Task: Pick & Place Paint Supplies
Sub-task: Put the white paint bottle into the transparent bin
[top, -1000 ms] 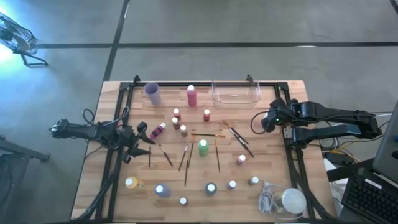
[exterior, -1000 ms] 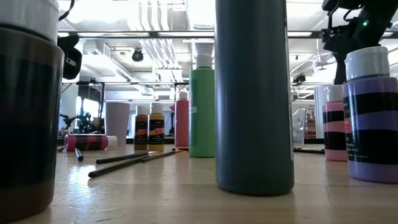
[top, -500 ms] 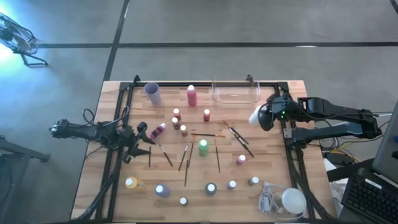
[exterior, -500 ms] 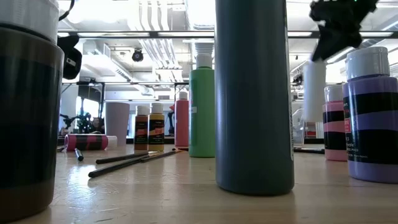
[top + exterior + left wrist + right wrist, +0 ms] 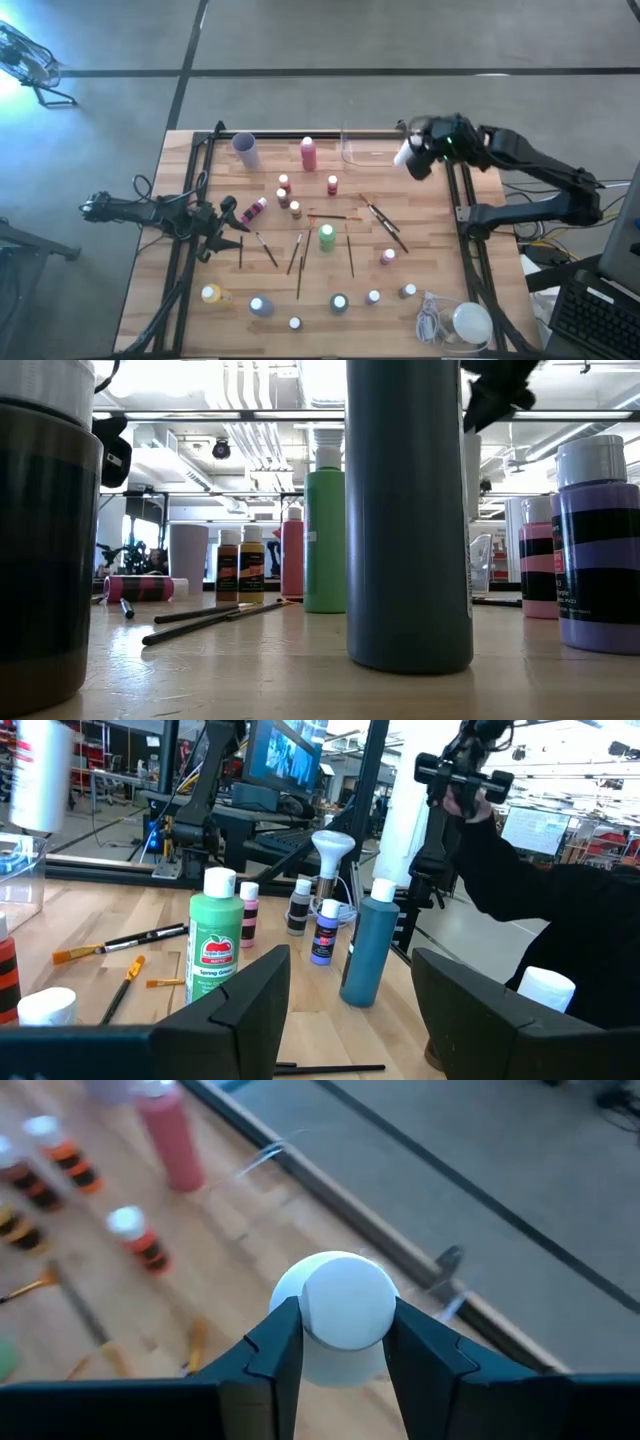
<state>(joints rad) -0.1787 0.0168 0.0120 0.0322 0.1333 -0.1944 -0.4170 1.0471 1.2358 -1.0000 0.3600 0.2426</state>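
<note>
My right gripper (image 5: 422, 150) is raised over the table's far right, above the clear tray (image 5: 372, 155), shut on a white bottle (image 5: 408, 160) that also shows in its wrist view (image 5: 335, 1315) and the left wrist view (image 5: 408, 810). In the low view the teal bottle (image 5: 408, 510) half hides it. My left gripper (image 5: 228, 214) waits open and level at the table's left. Small paint bottles such as the green one (image 5: 326, 237) stand on the wood, a pink one (image 5: 256, 210) lies on its side, and thin paintbrushes (image 5: 350, 250) lie flat. My right gripper pinches the white bottle by its round cap (image 5: 345, 1300) between its two fingers (image 5: 275, 1350). The fingers slant down from the right. The bottle hangs below them, close to upright and clear of the table.
A purple cup (image 5: 246, 150) and a tall pink bottle (image 5: 309, 153) stand along the far edge. A white round lump with a coiled cord (image 5: 468, 322) lies at the near right corner. Dark frame rails (image 5: 190, 230) run along both table sides.
My right gripper has risen and swung from the table's right side toward the far edge, tipping and rolling as it went. The white bottle has gone with it, up from near the table top to a place over the tray.
</note>
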